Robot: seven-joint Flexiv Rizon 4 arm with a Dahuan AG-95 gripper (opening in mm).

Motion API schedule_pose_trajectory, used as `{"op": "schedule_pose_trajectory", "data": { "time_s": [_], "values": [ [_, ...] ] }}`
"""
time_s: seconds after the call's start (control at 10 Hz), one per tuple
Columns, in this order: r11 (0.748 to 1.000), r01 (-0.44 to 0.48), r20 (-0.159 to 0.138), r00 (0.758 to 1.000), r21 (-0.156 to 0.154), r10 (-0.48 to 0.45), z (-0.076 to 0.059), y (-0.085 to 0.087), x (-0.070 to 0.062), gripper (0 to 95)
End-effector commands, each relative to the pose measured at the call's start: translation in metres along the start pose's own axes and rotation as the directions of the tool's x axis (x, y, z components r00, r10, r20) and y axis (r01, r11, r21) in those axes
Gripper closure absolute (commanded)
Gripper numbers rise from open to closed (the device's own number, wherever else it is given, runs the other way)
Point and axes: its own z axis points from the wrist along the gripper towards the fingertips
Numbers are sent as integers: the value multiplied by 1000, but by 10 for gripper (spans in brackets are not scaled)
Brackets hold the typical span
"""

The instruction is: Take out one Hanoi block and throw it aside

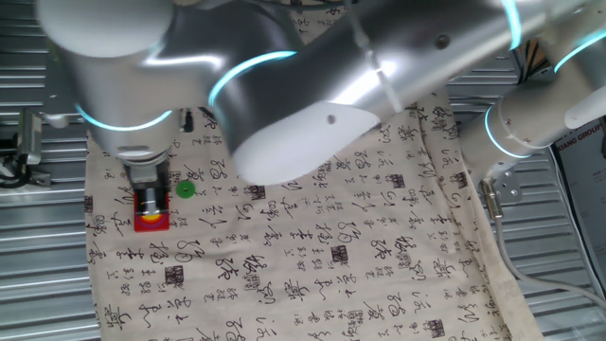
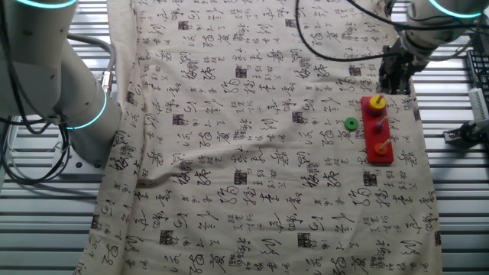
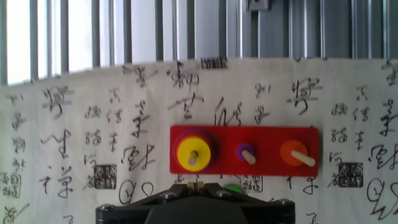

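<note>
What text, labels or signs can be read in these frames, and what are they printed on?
Cloth: brush-style Chinese calligraphy and square seal stamps all over it, too small and blurred to quote.
Panel at the right edge of one fixed view: partial pale letters, cut off and unreadable.
Red Hanoi base, yellow ring, green ring: no text.

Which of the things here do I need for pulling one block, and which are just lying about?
For the job:
- yellow ring, topmost on the left peg in the hand view
- red peg base

Just lying about:
- green ring, loose on the cloth
- orange ring and purple ring on their pegs
- calligraphy cloth
</note>
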Motion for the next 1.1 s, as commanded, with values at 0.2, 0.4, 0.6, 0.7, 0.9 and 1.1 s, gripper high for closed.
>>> {"op": "schedule_pose_trajectory", "data": {
  "time_s": [0.2,0.4,0.6,0.7,0.9,1.1],
  "values": [
    [1000,5,6,1000,11,-5,-1,0,1,950],
    [1000,7,7,1000,11,-7,-1,0,1,760],
    [1000,7,7,1000,10,-7,-1,0,1,760],
    [1000,11,9,1000,10,-11,-1,0,1,760],
    [1000,17,9,1000,10,-17,0,-1,0,760],
    [1000,22,10,1000,10,-23,1,-1,-1,570]
  ]
}}
